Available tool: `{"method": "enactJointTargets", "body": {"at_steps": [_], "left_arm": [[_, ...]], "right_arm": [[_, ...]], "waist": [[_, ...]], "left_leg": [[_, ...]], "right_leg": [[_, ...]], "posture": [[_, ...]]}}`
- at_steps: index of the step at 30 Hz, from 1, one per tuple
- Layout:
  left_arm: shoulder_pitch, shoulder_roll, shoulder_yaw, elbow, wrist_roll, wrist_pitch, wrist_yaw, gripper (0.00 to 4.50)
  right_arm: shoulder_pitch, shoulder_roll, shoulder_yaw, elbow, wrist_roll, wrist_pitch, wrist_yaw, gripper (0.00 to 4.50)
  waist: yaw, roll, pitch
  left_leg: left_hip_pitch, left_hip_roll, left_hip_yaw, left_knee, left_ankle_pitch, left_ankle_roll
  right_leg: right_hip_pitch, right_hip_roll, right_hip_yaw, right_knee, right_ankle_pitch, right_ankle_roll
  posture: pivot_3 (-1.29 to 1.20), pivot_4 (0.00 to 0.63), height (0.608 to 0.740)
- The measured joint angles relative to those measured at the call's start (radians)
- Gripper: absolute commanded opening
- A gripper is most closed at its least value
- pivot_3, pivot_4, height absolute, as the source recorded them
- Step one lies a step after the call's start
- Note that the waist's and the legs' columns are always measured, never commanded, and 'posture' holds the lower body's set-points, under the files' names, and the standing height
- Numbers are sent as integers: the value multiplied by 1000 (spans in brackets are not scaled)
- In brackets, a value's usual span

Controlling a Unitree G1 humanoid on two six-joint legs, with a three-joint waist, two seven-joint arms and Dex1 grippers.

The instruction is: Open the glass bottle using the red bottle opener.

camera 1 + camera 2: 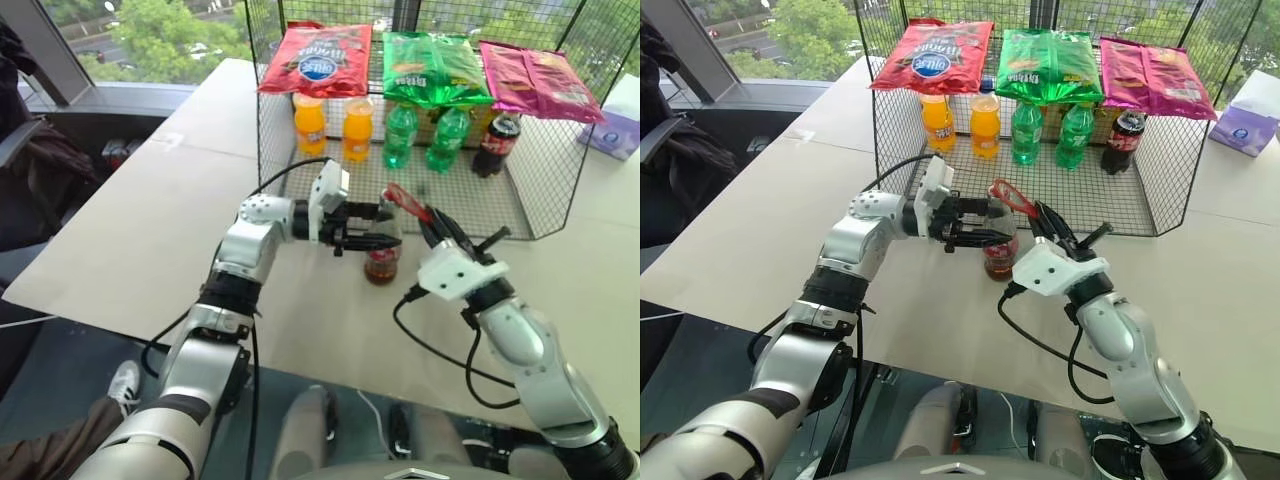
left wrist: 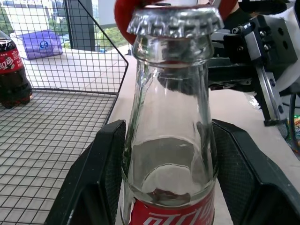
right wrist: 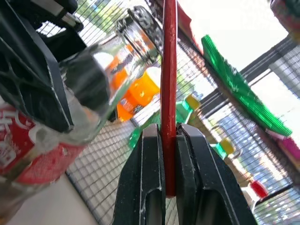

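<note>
**Kid:** Glass! Where is the glass bottle [image 2: 171,140]?

**Helper:** It stands upright on the pale table [image 1: 180,220], just in front of the wire basket [image 1: 540,190]. It has brown cola at the bottom and a red label.

**Kid:** Who holds it?

**Helper:** The left gripper [image 1: 368,228] does. It reaches in from the side, and its 2 black fingers [image 2: 101,178] press on the glass, 1 on each side, just above the label.

**Kid:** Is the lid on?

**Helper:** Yes. The silver cap [image 2: 174,21] sits on top of the neck.

**Kid:** And the red bottle opener [image 3: 168,84]?

**Helper:** The right gripper [image 3: 169,154] has it. Both fingers are squeezed tight on its narrow end, so it sticks out straight past the tips.

**Kid:** Is it near the bottle?

**Helper:** Very near. The wide red loop is up by the cap, right at the top of the bottle. I cannot tell if it has hooked the cap or just touches it.

**Kid:** What is in the basket?

**Helper:** 2 orange drinks [image 1: 310,122], 2 green bottles [image 1: 400,135] and 1 dark cola bottle [image 1: 497,143]. Chip bags [image 1: 318,60] lie on top.
</note>
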Motion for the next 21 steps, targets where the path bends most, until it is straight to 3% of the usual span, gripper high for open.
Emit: {"method": "enactJointTargets", "body": {"at_steps": [21], "left_arm": [[0, 11, 0, -10, 15, 24, -5, 2207]], "right_arm": [[10, 99, 31, 173, -406, -165, -177, 0]], "waist": [[0, 0, -1]], "left_leg": [[6, 0, 1, 0, 0, -1]], "right_leg": [[4, 0, 1, 0, -1, 1]], "posture": [[0, 150, 740]]}}
